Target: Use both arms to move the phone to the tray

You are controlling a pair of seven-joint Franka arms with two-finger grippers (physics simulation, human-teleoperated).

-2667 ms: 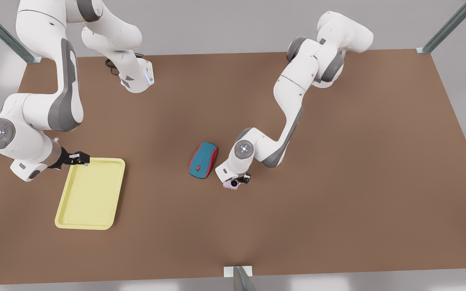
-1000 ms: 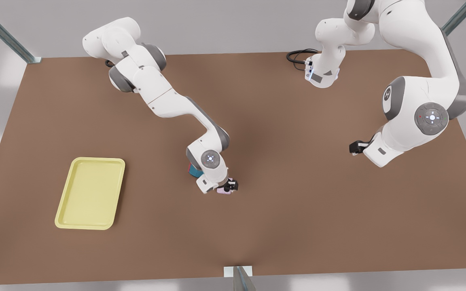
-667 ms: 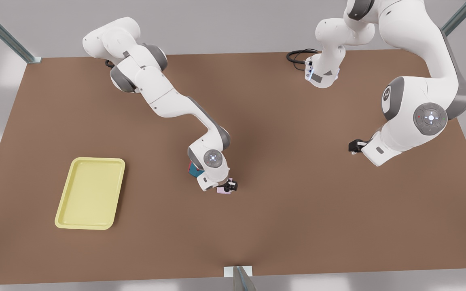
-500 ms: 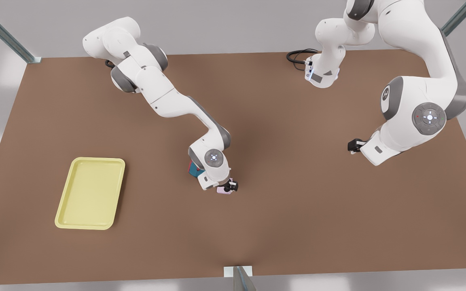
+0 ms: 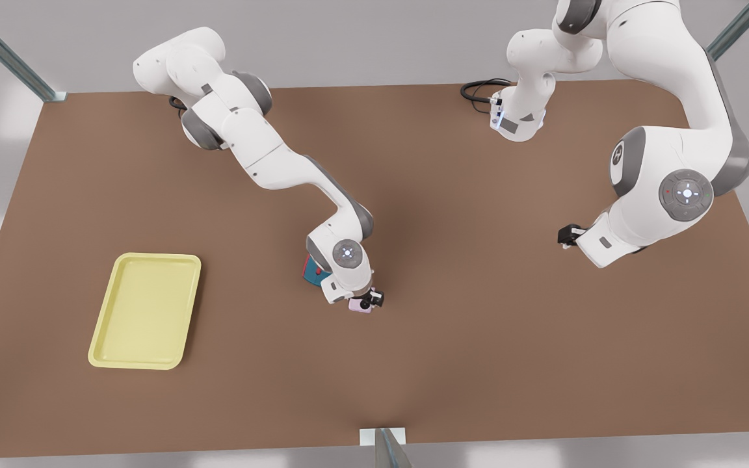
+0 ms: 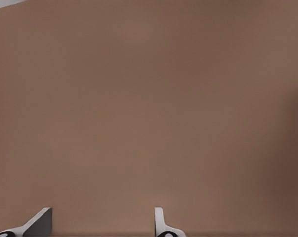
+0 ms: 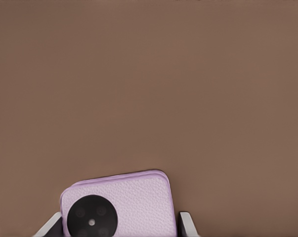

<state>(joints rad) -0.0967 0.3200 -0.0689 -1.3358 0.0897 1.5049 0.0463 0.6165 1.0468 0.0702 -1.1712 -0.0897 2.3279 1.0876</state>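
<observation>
The right claw (image 5: 370, 299) hangs low near the table's middle, its arm stretched down from the far left base, fingers (image 7: 187, 223) closed against the phone's (image 7: 123, 206) two sides. The left claw (image 5: 567, 236) hovers at the front view's right with fingers (image 6: 161, 224) spread apart, its arm folded high, waiting.

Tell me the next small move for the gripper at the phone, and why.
Probably lift straight up a little. The right gripper has a finger on each side of the phone, which seems to lie on the table, while the tray sits far toward the front view's left. The left gripper waits open over bare table.
</observation>
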